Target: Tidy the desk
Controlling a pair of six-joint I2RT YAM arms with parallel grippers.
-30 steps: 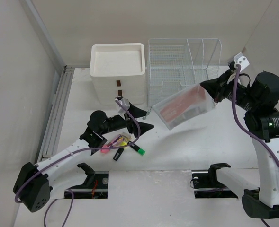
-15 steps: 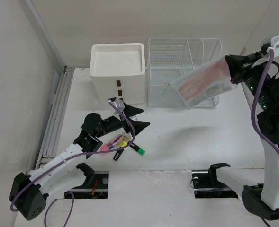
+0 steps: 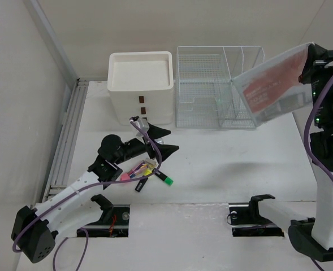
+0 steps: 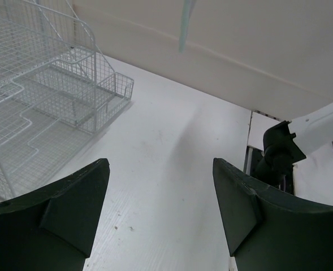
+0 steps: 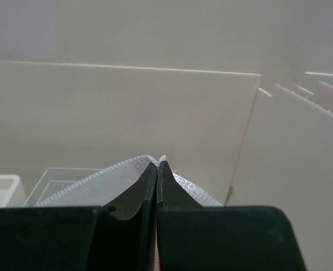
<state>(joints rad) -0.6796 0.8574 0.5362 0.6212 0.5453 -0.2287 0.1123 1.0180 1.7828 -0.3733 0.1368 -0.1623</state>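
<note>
Empty left gripper [image 3: 171, 141] spread wide over large flat white matte desk [image 3: 239, 158]; right gripper [image 5: 157, 165] clamps translucent mesh pouch [image 3: 271, 84].
Pink, yellow, green markers [image 3: 146, 171] on desk beside left gripper; pouch tilted, raised at white wire-mesh rack [image 3: 203, 84] right end.

One drawer unit [image 3: 141, 76], one wire rack [image 3: 206, 90], one pouch [image 3: 268, 87], about four markers [image 3: 165, 179].

The left arm [image 3: 76, 189] and right arm [image 3: 327, 197] share one build: smooth white tubular links joined by bulky black joint housings, with a black shoulder block at each base. A purple cable [image 3: 306, 134] trails along each arm. The left gripper [image 4: 160, 166] and right gripper [image 5: 157, 165] have matte black, wedge-shaped fingers [image 4: 59, 220] tapering to blunt tips
</note>
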